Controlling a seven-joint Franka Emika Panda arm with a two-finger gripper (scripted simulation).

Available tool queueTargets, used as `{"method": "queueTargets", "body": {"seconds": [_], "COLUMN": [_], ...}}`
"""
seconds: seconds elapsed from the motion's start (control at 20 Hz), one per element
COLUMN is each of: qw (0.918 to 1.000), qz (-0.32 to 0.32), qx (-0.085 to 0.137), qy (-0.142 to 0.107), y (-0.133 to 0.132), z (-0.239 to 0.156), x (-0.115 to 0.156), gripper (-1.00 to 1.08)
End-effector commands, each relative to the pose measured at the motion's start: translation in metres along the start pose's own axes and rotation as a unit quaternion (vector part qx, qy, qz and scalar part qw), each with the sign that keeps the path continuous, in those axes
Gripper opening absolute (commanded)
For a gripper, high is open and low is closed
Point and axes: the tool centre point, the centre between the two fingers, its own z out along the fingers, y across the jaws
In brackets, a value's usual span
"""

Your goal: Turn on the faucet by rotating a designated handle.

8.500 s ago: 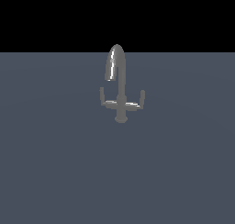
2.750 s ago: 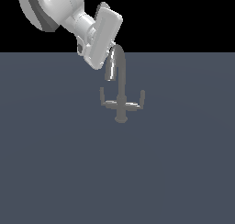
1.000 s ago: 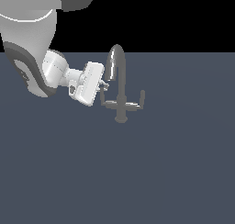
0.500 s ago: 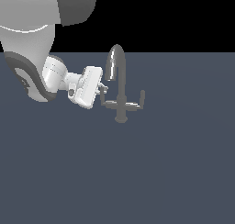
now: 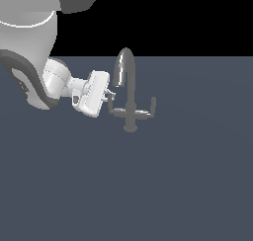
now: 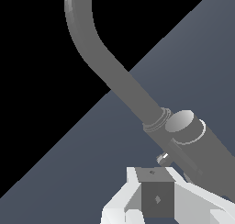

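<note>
Faucet (image 5: 128, 94) stands alone on the flat grey surface; gripper (image 5: 110, 98) sits side-on, just beside its stem, on the spout-mouth side. Handle (image 5: 114, 110) lies just below the fingertips (image 5: 111, 93).

Judgement: press sideways on the upturned tip, sweeping around the stem, not downward.

Jaws: gap hidden in both views; cannot tell how open, or whether they touch the handle.
</note>
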Motion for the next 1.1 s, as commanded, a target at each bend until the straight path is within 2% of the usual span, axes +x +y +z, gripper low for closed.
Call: {"method": "queueTargets", "body": {"seconds": [0.0,0.8,1.05], "qw": [1.0000,1.0000,1.0000], "qz": [0.000,0.000,-0.001], "qx": [0.000,0.000,0.001], "qy": [0.000,0.000,-0.001], "y": [0.002,0.016,0.025], "z": [-0.001,-0.004,-0.003], "x": [0.004,0.034,0.032], "gripper": [-1.00,-1.00,-1.00]}}
